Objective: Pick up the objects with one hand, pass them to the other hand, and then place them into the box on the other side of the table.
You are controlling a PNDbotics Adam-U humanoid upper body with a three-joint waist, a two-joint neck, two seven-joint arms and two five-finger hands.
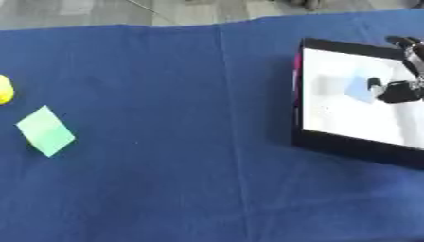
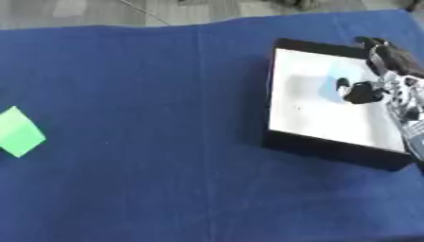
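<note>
A deep blue cloth (image 1: pixel 165 142) is covering the tabletop, plain and unpatterned apart from faint crease lines. At the left, a pale mint-green block is showing beside a bright yellow object (image 1: pixel 5 89) at the edge. At the right, the box (image 2: pixel 331 146) is showing black walls and a white inside, with a light blue piece (image 2: pixel 335 85) lying in it. The right robot hand (image 2: pixel 389 80) is appearing black with silver parts. Grey floor (image 1: pixel 83 12) is showing at the far edge.

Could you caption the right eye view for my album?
Robot hand over the box with a pale blue object; green piece waits.
</note>
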